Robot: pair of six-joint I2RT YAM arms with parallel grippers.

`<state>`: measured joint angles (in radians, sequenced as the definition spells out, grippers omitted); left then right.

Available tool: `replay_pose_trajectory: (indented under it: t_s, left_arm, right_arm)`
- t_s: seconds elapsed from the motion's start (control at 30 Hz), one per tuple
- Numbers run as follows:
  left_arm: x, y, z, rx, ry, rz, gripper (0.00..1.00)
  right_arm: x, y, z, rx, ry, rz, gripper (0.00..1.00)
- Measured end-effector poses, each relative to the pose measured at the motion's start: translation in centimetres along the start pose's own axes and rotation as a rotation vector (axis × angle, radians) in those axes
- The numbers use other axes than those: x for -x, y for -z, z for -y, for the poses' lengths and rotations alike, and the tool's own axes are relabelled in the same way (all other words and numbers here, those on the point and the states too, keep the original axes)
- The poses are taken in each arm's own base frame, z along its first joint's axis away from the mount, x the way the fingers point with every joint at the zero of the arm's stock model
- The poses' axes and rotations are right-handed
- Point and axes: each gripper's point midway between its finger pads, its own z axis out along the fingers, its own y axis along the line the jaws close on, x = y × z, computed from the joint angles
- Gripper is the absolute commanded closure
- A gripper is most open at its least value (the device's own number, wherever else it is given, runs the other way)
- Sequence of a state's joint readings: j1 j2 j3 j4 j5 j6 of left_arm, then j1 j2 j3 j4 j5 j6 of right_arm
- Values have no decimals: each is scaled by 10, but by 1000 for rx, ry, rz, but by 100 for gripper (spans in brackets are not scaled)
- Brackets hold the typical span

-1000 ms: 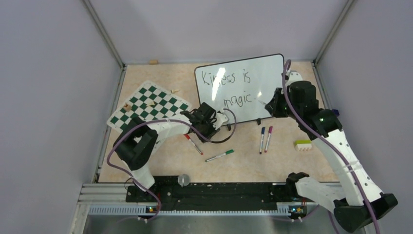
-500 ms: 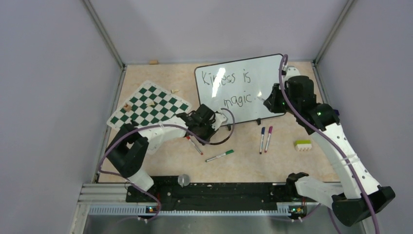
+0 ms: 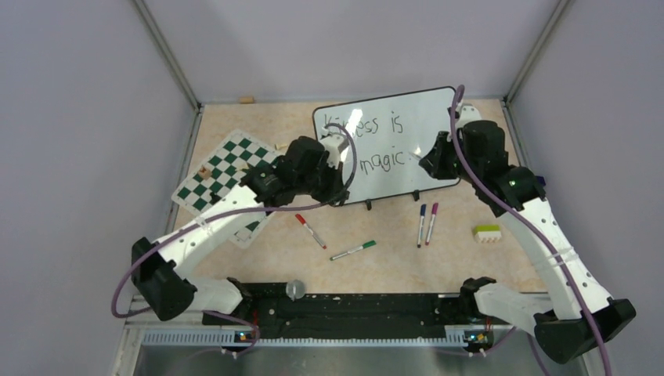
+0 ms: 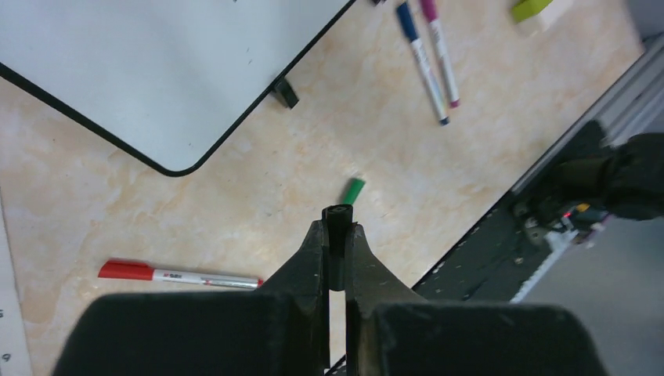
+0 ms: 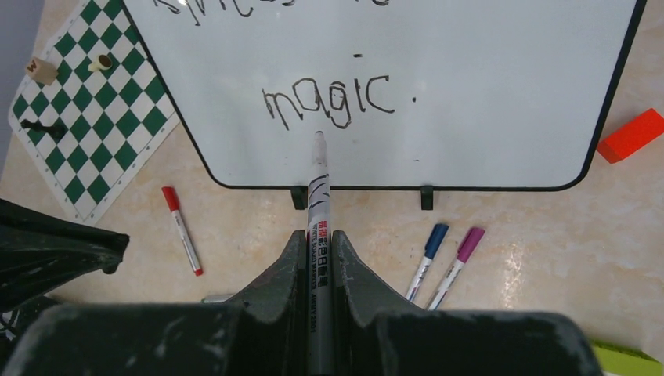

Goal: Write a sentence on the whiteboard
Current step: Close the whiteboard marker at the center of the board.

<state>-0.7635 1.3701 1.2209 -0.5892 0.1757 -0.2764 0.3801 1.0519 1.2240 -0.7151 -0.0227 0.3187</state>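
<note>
The tan marbled tabletop point(image 3: 258, 125) carries a glossy white, black-framed whiteboard point(image 3: 407, 125) standing on two small feet. Left of the whiteboard lies a green-and-white checkered chess mat point(image 3: 227, 176). In front of it lie a red-capped marker point(image 3: 312, 232), a green-capped marker point(image 3: 352, 250), and a blue-capped marker point(image 3: 421, 225) just beside a magenta-capped marker point(image 3: 431, 223). To its front right sits a lime-and-white block point(image 3: 486, 233).

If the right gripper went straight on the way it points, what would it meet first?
The whiteboard. The marker held in the right gripper points at it, tip just below "magic" in the sentence. The gap between tip and board is unclear.
</note>
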Motion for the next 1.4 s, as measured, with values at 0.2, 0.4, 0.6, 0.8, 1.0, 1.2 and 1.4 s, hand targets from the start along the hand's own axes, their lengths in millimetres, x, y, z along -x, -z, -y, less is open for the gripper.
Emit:
replay_pose_trajectory:
  t_s: [0.2,0.4,0.6,0.8,1.0,1.2,1.4]
  left_arm:
    - [57,46,-1,-51,288,214,100]
    - [127,85,-76,-81,732,476,100]
    - [144,89,-92,-285,1140,630,100]
    - [132,81,-112,-321,1433,686,100]
    - [154,104,-111,-437,1514,789,100]
    - [154,105,-117,-475,1578,819,100]
    - [156,107,-119,-483,1589,835,100]
  right_arm:
    - [3,-6,-30,80,26,21,100]
    - [3,-22,-70,170,52,25,100]
    - [19,-30,-110,304,69,87,100]
    - [44,-36,-147,411,85,146,100]
    - [54,-43,-176,479,117,162,100]
    - [46,-45,-194,531,146,140,100]
    - [42,-42,-203,565,170,133,100]
